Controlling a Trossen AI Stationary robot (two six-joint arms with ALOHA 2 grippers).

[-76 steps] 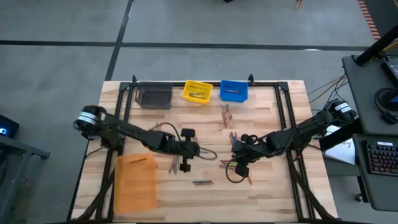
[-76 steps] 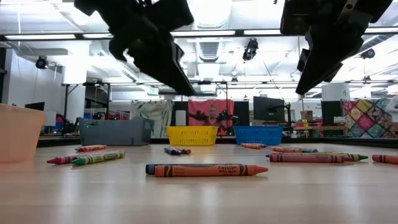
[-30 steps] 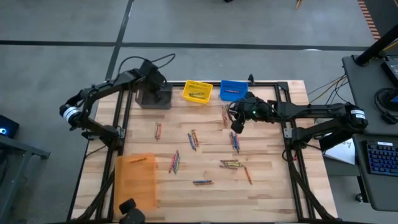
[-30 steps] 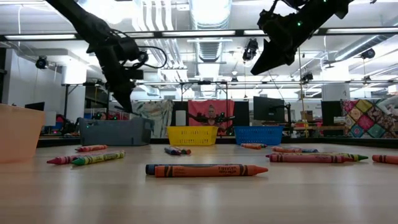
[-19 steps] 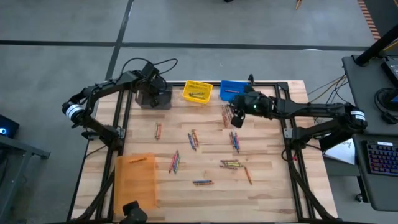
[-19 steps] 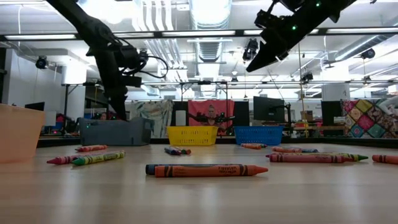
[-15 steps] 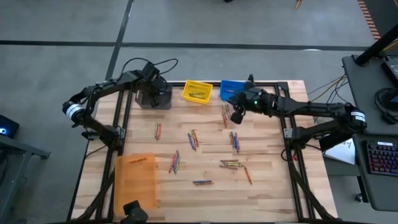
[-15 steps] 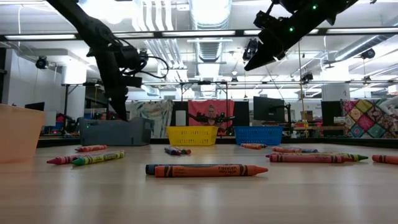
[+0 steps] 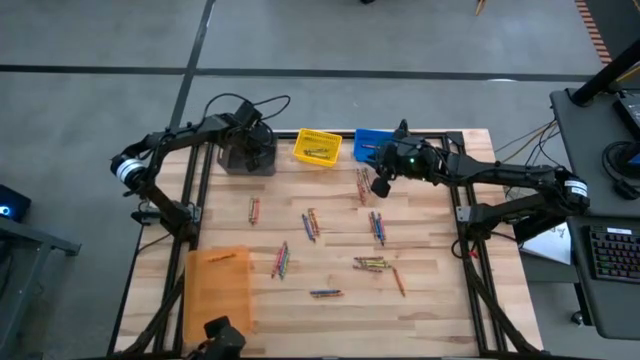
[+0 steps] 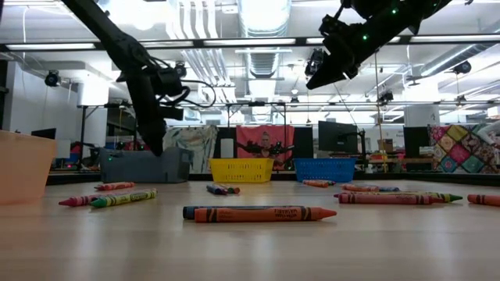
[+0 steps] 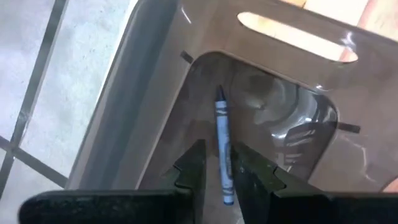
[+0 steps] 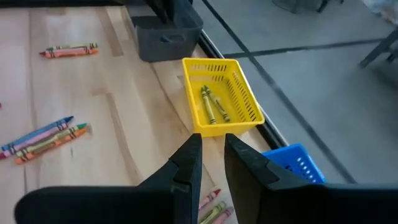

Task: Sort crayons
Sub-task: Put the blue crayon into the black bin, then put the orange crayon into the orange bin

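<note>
My left gripper (image 9: 246,143) hangs over the grey bin (image 9: 230,160) at the table's far left, pointing steeply down into it. Its fingers (image 11: 193,168) are slightly open. A blue crayon (image 11: 222,143) shows lengthwise between them inside the bin (image 11: 155,93), with a small gap on either side. My right gripper (image 9: 378,187) is held high above the table, just in front of the blue bin (image 9: 376,146). Its fingers (image 12: 189,165) stand a little apart with nothing between them. Several crayons (image 9: 311,224) lie scattered on the wooden table.
A yellow bin (image 9: 317,147) holding yellow-green crayons (image 12: 211,102) stands between the grey and blue bins at the far edge. An orange bin (image 9: 218,290) sits near the front left. Crayon groups lie at the centre (image 9: 281,260) and right (image 9: 372,263). A black frame borders the table.
My left gripper has sunk toward the grey bin at the far left. My right gripper has moved well toward the table's far edge and risen, ending high near the blue bin.
</note>
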